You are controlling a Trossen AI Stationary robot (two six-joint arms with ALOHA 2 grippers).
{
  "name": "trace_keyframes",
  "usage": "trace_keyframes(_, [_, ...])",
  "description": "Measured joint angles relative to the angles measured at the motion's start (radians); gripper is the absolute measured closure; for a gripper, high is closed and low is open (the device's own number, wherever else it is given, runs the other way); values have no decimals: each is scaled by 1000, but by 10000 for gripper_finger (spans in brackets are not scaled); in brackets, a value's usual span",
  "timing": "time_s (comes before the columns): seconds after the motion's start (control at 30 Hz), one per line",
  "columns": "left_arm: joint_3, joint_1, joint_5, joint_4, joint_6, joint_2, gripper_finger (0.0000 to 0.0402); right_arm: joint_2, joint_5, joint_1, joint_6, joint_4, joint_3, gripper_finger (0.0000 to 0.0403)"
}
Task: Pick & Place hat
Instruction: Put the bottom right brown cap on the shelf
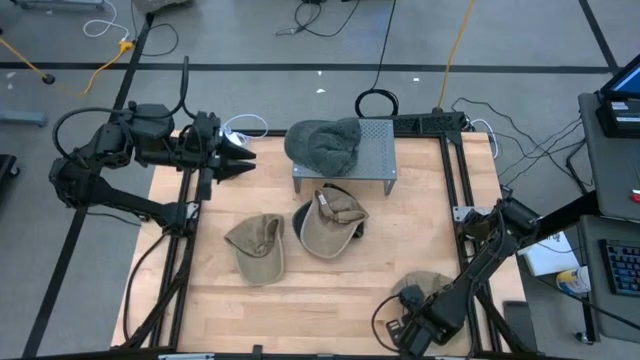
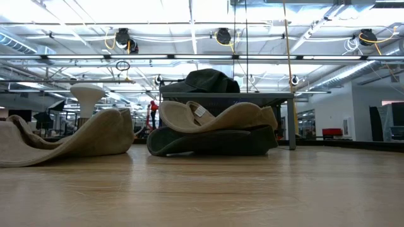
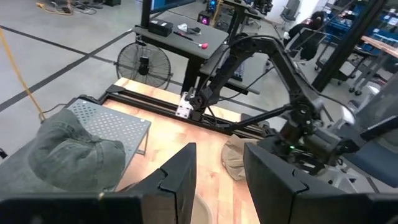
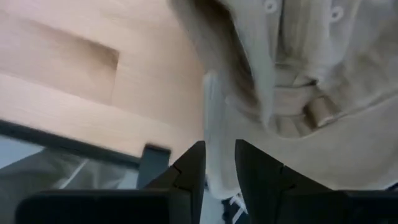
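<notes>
At the near right corner of the surface [image 1: 340,290], my right end effector [image 4: 219,163] sits low over a tan hat [image 4: 323,81], its fingers [image 4: 191,165] close together with a fold of the hat's fabric running between them; the fingers have not yet closed on the hat, which rests at the surface's edge. My left end effector [image 1: 240,160] hangs above the far left corner, fingers [image 3: 180,177] apart with nothing between them.

On the stand [image 1: 375,160] at the far middle lies a grey-green hat [image 1: 325,143], covering its left part. Just in front of the stand, a beige cap [image 1: 335,222] lies on top of a dark cap [image 1: 303,215]; from the low view the beige one clearly rests on the dark one. Beside that pair, toward the left, a khaki cap [image 1: 258,245] lies by itself on the wood, near the pair but apart from it.
</notes>
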Motion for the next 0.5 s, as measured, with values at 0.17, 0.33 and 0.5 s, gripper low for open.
trace_keyframes(0.17, [0, 0, 42, 0, 0, 0, 266, 0, 0, -1, -11, 29, -29, 323])
trace_keyframes(0.33, [0, 0, 54, 0, -1, 0, 266, 0, 0, 1, -10, 46, -51, 326])
trace_keyframes(0.5, [0, 0, 55, 0, -2, 0, 266, 0, -2, 1, -10, 83, -79, 328])
